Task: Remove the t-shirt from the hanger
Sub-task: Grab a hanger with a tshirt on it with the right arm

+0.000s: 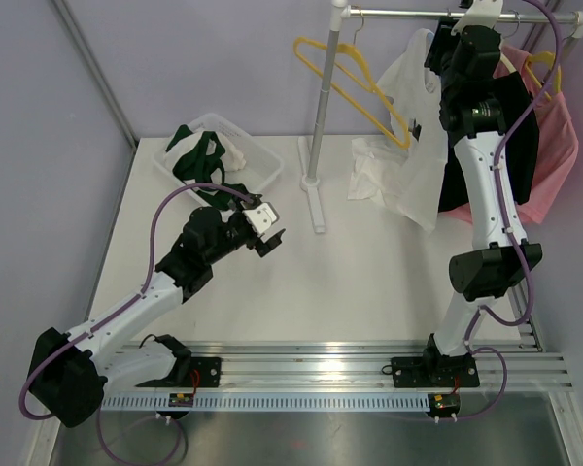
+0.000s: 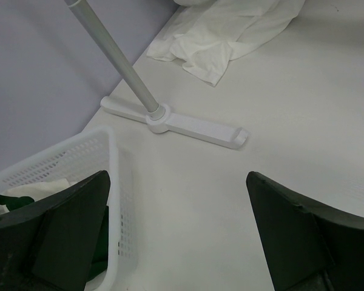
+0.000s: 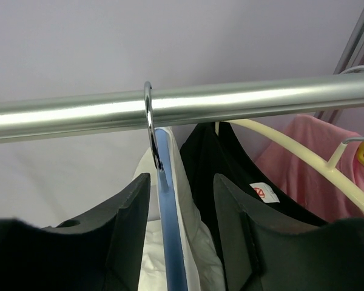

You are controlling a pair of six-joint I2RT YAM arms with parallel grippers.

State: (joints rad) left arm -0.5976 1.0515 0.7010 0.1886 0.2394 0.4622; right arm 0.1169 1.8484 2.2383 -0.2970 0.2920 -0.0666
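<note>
The soft white cloth t-shirt (image 3: 197, 242) hangs on a thin blue plastic hanger (image 3: 170, 230). The hanger sits right between the two fingers of the right claw (image 3: 182, 188), with the shiny silver metal rail (image 3: 261, 97) just above the claw. The shirt looks light and floppy and may slip and bunch up, so I think the stiff hanger neck or the thick collar is the best place to hold; the right claw is partly open on each side of the hanger and is not pinching it. A black shirt (image 3: 212, 157) hangs just to that claw's right, and the left claw (image 2: 177, 179), low over the white table (image 2: 291, 121), is wide open with nothing in it.
</note>
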